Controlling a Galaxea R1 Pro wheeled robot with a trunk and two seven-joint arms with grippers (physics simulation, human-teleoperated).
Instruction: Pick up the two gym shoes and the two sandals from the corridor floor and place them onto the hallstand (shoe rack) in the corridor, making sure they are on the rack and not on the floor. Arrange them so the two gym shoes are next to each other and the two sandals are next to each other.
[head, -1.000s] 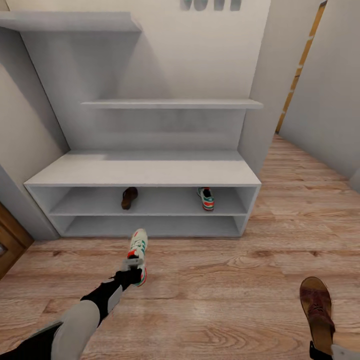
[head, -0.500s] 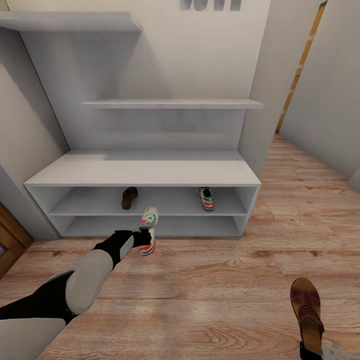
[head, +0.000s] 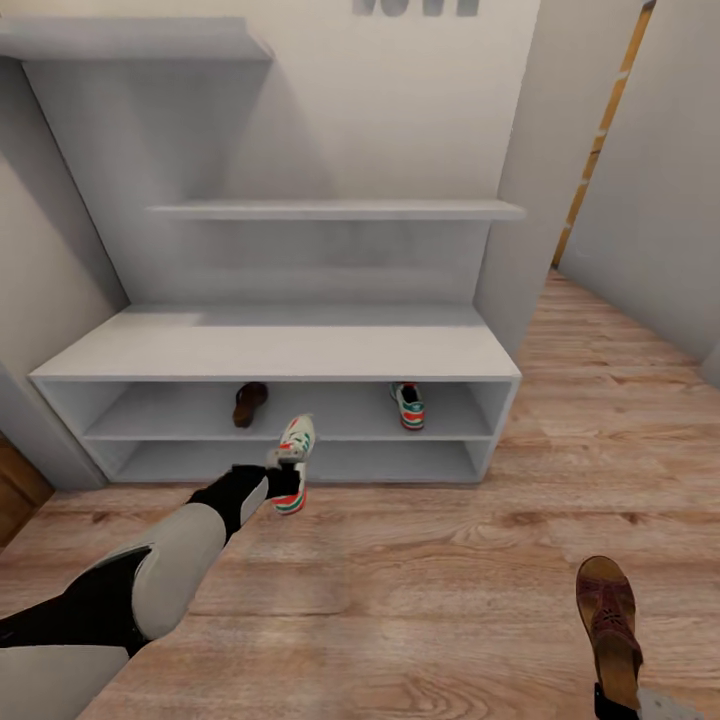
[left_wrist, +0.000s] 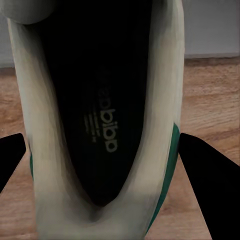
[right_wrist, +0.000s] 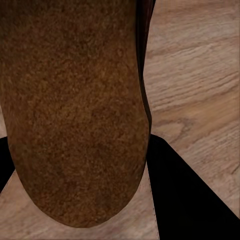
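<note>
My left gripper (head: 283, 480) is shut on a white gym shoe (head: 294, 462) with green stripes and red accents, held just in front of the hallstand (head: 290, 345); its dark insole (left_wrist: 100, 110) fills the left wrist view. The other gym shoe (head: 408, 404) sits on the right of the upper open shelf level, a brown sandal (head: 248, 402) on its left. At the head view's lower right, my right gripper (head: 615, 698) is shut on the second sandal (head: 608, 625), whose brown footbed (right_wrist: 75, 110) looms in the right wrist view.
The hallstand has a white back panel with two floating shelves (head: 330, 210). Wood plank floor (head: 430, 560) spreads in front. A wall corner (head: 520, 220) stands right of the rack, with a corridor opening (head: 620, 330) beyond. A wooden door edge (head: 15, 490) shows at the left.
My left arm carried the gym shoe up off the floor area and forward toward the rack. The sandal in my right gripper shifted slightly to the left. The camera moved a little.
</note>
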